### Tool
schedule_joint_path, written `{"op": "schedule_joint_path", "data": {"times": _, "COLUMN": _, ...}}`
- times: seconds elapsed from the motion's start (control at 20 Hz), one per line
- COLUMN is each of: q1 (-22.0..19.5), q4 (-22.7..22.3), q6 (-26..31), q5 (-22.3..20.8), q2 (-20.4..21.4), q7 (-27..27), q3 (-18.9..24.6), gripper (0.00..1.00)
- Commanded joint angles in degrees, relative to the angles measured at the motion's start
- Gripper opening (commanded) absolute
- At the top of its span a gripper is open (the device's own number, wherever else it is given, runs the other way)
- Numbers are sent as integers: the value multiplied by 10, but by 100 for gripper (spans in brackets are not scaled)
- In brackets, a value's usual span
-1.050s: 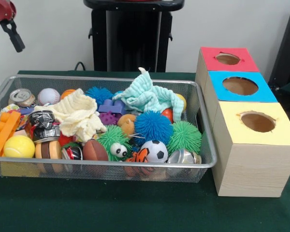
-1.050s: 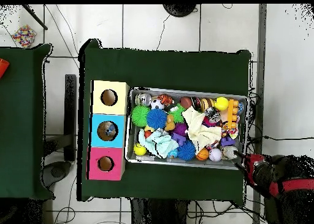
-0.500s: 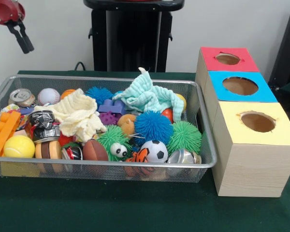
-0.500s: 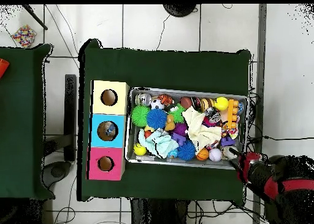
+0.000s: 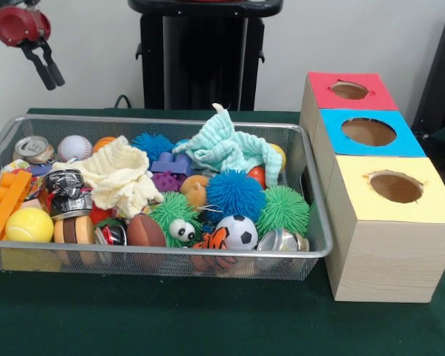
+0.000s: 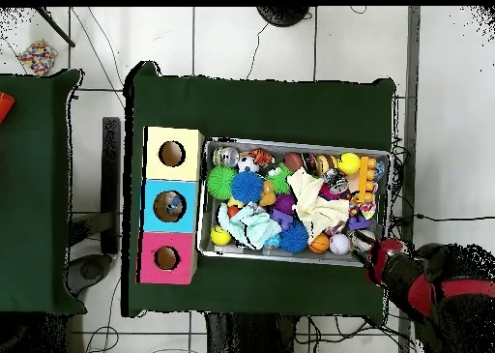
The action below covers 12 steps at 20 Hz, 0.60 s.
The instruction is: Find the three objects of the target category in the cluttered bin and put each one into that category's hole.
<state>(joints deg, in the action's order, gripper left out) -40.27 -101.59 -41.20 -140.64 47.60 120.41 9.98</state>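
Above the bin's [image 5: 163,256] far corner, empty gripper [image 5: 50,74], fingers nearly pressed together.

Front faces bin [image 5: 156,193] closely; overhead (seemingly higher) shares it.

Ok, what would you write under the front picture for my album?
A robot gripper hangs above the corner of a wire bin full of toys, beside red, blue and yellow boxes with holes.
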Motion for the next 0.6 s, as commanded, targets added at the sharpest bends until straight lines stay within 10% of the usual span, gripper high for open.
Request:
{"op": "schedule_joint_path", "data": {"times": 0.05, "q1": -18, "q4": -22, "q6": 68, "q5": 59, "q2": -50, "q7": -151, "q3": 59, "gripper": 100}}
{"op": "schedule_joint_path", "data": {"times": 0.6, "q1": -57, "q4": -22, "q6": 104, "q5": 64, "q2": -91, "q7": -196, "q3": 85, "gripper": 100}}
